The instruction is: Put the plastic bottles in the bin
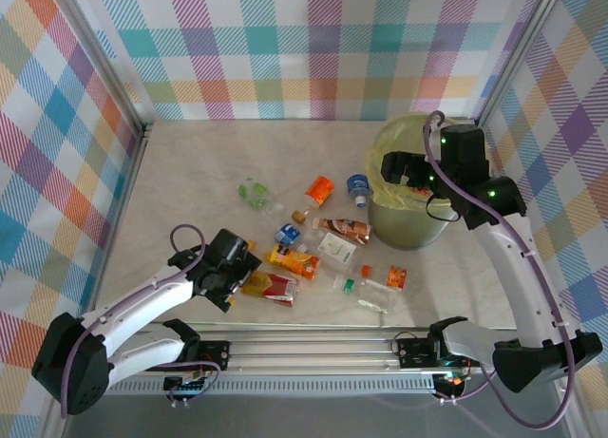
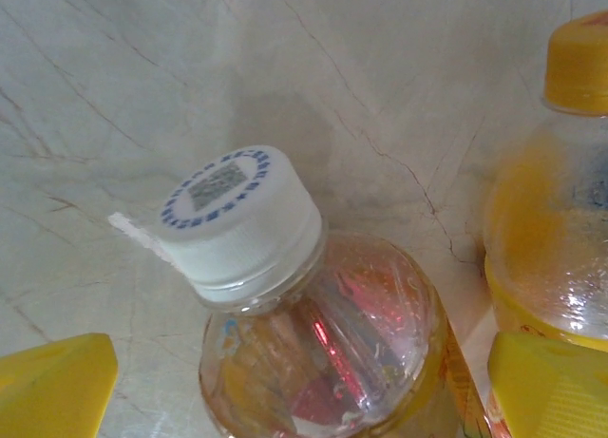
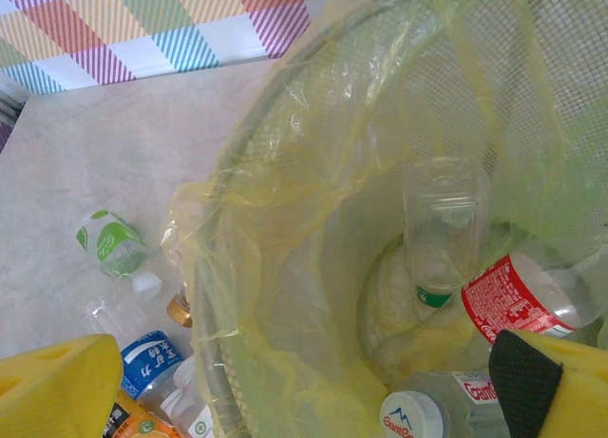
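The left gripper (image 1: 237,267) hovers low over the near-left part of the pale marbled surface (image 1: 190,172). Its yellow fingers (image 2: 57,381) are spread wide and grasp nothing, bracketing the shoulder of a clear plastic bottle with a white cap and a red-and-yellow label (image 2: 313,352). That bottle lies on its side at the near edge of the scattered plastic bottles (image 1: 332,229). Judging by the top view, its long axis runs roughly left to right, with the cap end toward the left under the gripper. A sound pick would probably close across the round body just below the neck, square to that axis, and stay clear of the orange-labelled, yellow-capped bottle (image 2: 560,219) just beside it. The right gripper (image 3: 304,400) hovers released above the mouth of the round grey-green bin lined with a yellow-green bag (image 1: 410,231). The bin stands at the far right and already has several bottles in it.
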